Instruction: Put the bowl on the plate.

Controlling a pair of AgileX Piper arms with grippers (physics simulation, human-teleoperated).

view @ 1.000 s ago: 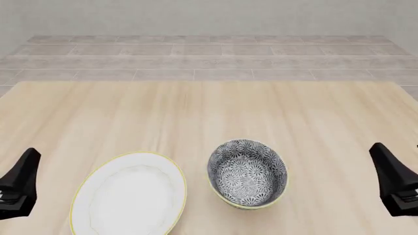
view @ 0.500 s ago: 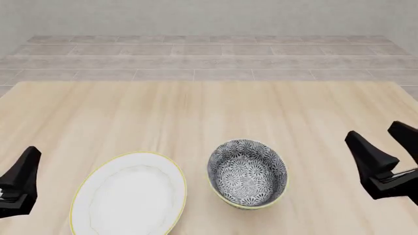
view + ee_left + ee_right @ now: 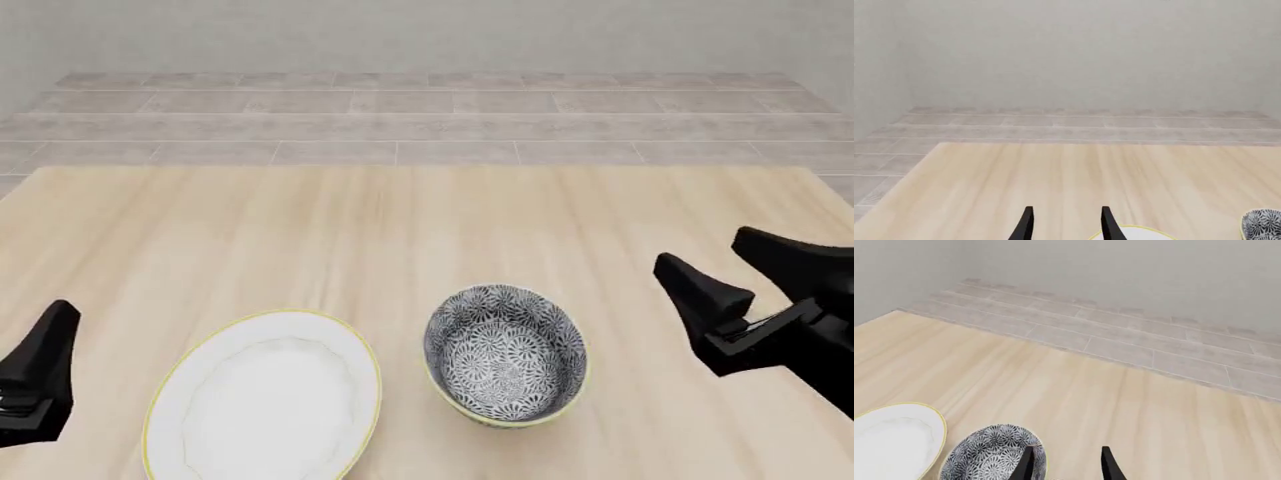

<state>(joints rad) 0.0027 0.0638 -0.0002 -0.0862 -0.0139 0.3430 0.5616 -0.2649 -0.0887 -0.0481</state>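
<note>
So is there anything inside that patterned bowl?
No, the bowl looks empty: only its floral lining shows. Its near inner wall is hidden by the rim. It stands on the table, beside the plate.

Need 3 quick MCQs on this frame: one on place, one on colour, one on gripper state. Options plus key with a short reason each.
1. In the front view, the bowl sits:
A. on the plate
B. right of the plate, on the table
C. left of the plate

2. Plate rim colour:
A. yellow
B. blue
C. black

3. The right gripper is:
A. shut on the bowl
B. open, beside the bowl
C. holding the plate

Key: B, wood shows between bowl and plate; A, thin yellow edge; B, fingers spread, nothing between them.
</note>
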